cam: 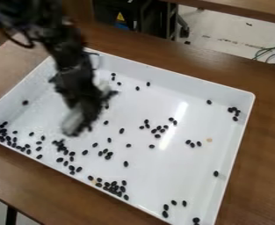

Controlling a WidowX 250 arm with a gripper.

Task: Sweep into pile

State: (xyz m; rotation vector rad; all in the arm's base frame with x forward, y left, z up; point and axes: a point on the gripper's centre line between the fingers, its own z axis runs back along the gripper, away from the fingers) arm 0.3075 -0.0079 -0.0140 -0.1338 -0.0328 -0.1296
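The black gripper (88, 112) hangs over the left part of the white tray (207, 90), with a pale, whitish piece (73, 121) at its lower end. Blur hides how the gripper meets that piece. Black beans (112, 188) lie scattered over the tray floor, thickest along the front wall and in the left corner. A looser group (157, 130) lies near the middle, and a small cluster (234, 111) sits by the right wall. A tan bean (209, 139) rests right of centre.
The tray's raised walls surround the beans on a brown wooden table (262, 176). Behind the table stand a dark cabinet (119, 17) and another wooden surface (245, 9), with green cables (273, 52) at the right edge.
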